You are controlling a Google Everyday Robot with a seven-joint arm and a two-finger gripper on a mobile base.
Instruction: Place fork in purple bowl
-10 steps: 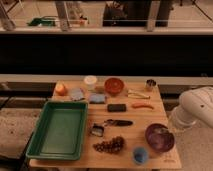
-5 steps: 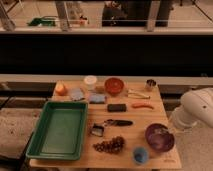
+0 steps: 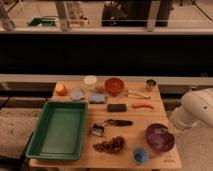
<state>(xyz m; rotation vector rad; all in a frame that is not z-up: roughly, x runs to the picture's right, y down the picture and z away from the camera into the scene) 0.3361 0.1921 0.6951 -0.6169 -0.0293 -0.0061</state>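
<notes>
Wooden table [image 3: 150, 117] seen from above and in front, bearing all the objects. Purple bowl [image 3: 159, 138] sits at the near right corner, upright, with a small blue cup [image 3: 141, 155] just beside it on the near left. Fork [image 3: 137, 93] lies flat at the far right of the table, between a red-orange bowl [image 3: 114, 85] and a small metal cup [image 3: 150, 84], well apart from the purple bowl. Orange-handled utensil [image 3: 142, 105] lies between fork and purple bowl. Black-handled tool [image 3: 118, 122] rests near the table's middle; green tray [image 3: 59, 129] fills the near left. White robot arm [image 3: 195, 111] stands off the right edge beside the purple bowl; the gripper itself is in view, but its state cannot be told.
</notes>
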